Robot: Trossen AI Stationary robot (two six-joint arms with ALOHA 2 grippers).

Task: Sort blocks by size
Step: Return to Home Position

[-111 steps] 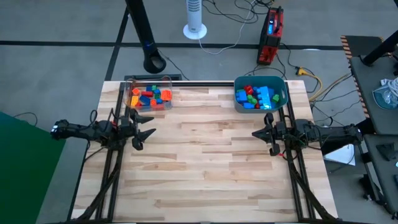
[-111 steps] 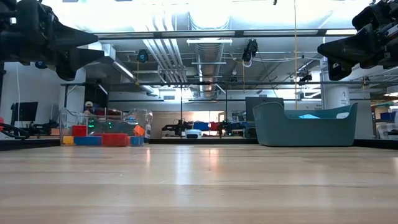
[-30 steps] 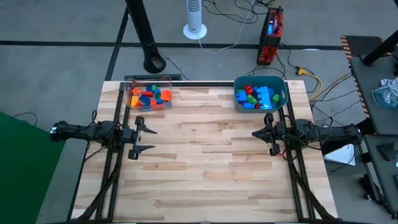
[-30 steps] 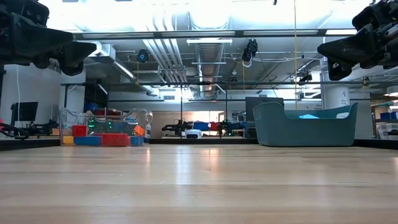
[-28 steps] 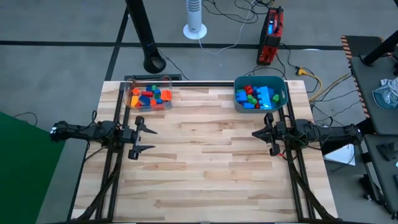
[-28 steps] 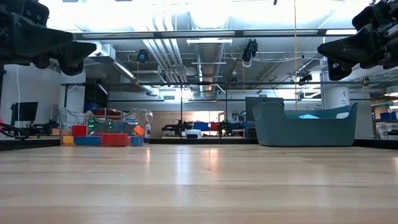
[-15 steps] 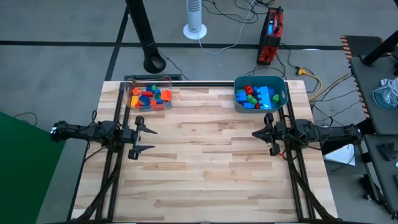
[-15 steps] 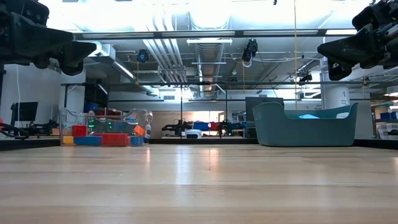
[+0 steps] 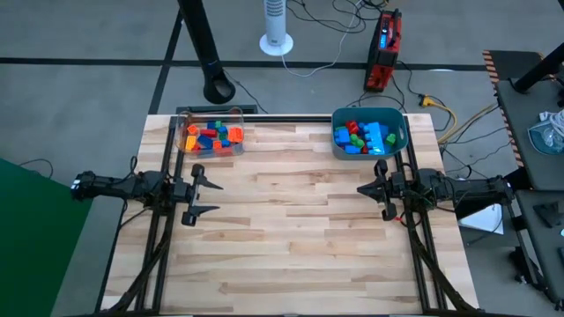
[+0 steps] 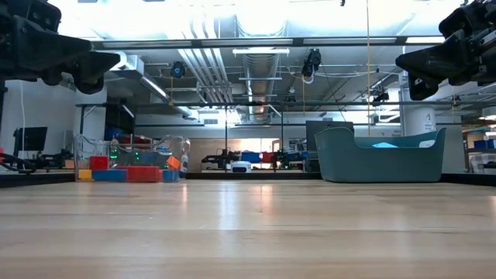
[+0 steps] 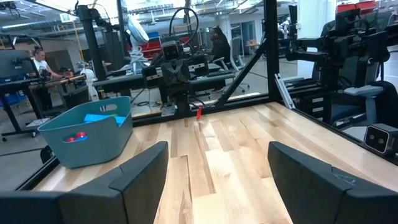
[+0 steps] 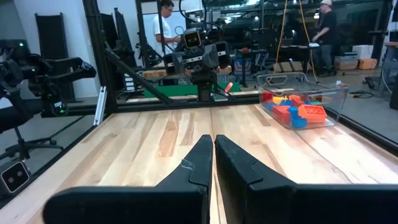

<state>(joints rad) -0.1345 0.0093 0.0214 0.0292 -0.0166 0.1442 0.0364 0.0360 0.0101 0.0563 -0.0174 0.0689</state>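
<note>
The blocks lie in two containers at the table's far edge. Red, orange, blue and yellow blocks (image 9: 211, 136) fill a clear plastic box (image 9: 236, 113) at the far left; blue, red and green blocks (image 9: 361, 136) sit in a teal tub (image 9: 398, 132) at the far right. My left gripper (image 9: 213, 196) hovers open above the table's left side, nothing between its fingers (image 11: 146, 171). My right gripper (image 9: 359, 188) hovers shut and empty above the right side, its fingers (image 12: 199, 155) together.
Bare wooden tabletop (image 9: 291, 229) stretches between the two grippers and toward the near edge. Black frame rails (image 9: 282, 118) run along the far edge and down both sides. Beyond the table, people stand in the room (image 12: 163, 22).
Nothing has moved in the last second. Against the earliest frame, my left gripper has turned and shifted slightly above the table's left side.
</note>
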